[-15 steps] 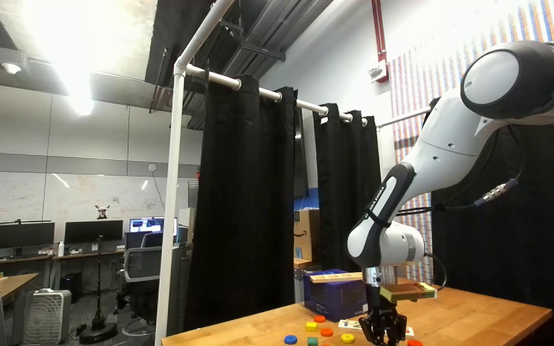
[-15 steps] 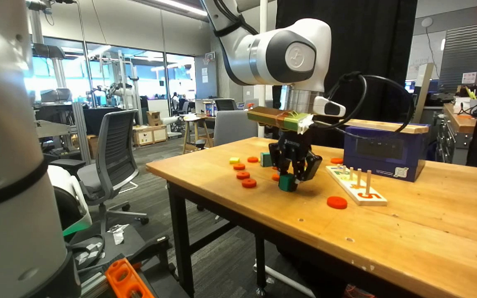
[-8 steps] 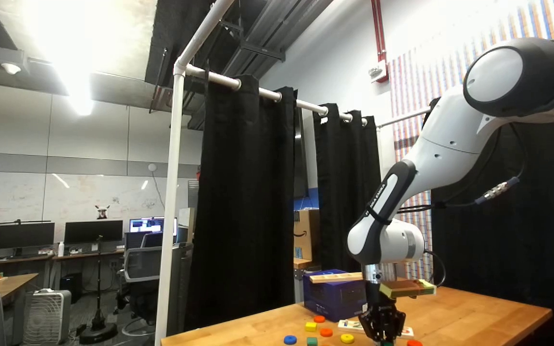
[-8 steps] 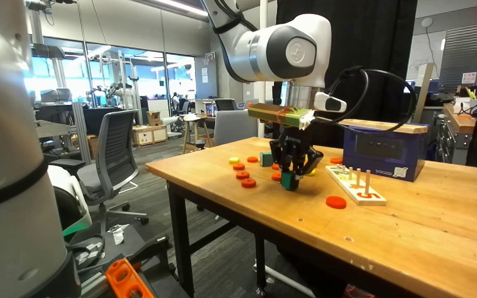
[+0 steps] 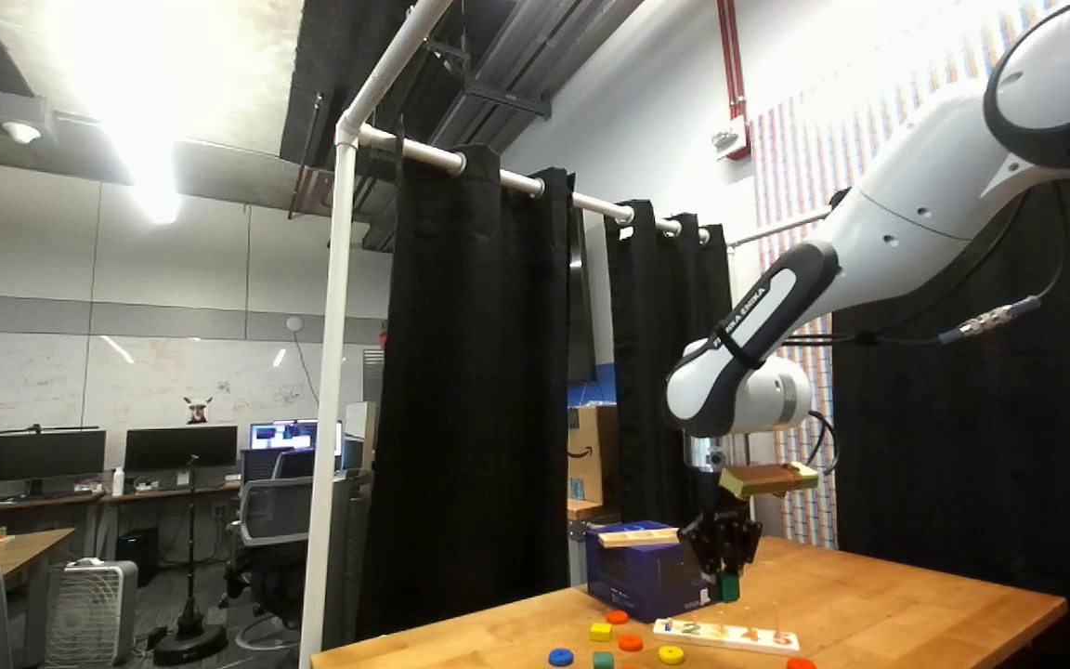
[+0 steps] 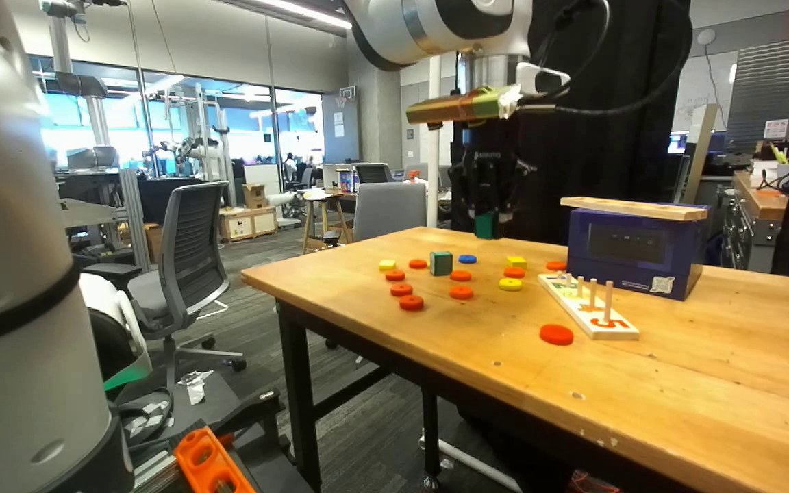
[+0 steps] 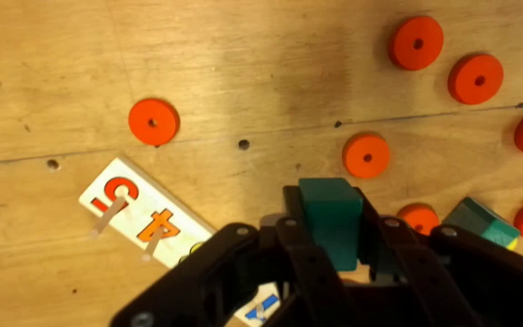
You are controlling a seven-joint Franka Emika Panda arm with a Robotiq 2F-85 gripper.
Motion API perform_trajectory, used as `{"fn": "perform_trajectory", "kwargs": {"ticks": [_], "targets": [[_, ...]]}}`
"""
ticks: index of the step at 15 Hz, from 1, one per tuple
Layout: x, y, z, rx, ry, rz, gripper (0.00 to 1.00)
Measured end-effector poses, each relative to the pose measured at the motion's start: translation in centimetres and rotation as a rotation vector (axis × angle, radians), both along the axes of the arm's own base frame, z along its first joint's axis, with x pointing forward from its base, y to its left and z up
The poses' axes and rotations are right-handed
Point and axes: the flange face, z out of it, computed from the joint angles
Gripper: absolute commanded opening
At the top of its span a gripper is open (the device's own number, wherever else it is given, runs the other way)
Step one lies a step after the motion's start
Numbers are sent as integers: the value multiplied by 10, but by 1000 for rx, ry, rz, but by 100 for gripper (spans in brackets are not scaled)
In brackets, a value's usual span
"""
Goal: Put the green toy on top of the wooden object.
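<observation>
The green toy, a small green block (image 7: 336,227), is between the pads of my gripper (image 7: 329,204) in the wrist view. My gripper is shut on it and holds it in the air above the table. The held block hangs from the fingertips in both exterior views (image 5: 729,589) (image 6: 484,226). A pale wooden piece (image 6: 631,208) lies flat on top of the purple-blue box (image 6: 631,250); it also shows in an exterior view (image 5: 639,537). My gripper is beside the box in that view, apart from it.
A white number board with upright pegs (image 6: 590,308) lies in front of the box. Several orange-red discs (image 6: 557,335), a yellow disc (image 6: 510,284), a blue disc (image 6: 468,259), yellow blocks (image 6: 516,262) and a second green block (image 6: 441,263) lie on the table.
My gripper was down at the table around the green block. It has closed on it and lifted it well up off the table. The other pieces have not visibly moved.
</observation>
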Motion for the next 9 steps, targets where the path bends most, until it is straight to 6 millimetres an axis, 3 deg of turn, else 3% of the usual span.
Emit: {"fn": "perform_trajectory", "kwargs": {"ticks": [5, 9], "targets": [[13, 4, 83, -17, -140, -15, 11], [26, -1, 125, -8, -235, -80, 12]]}}
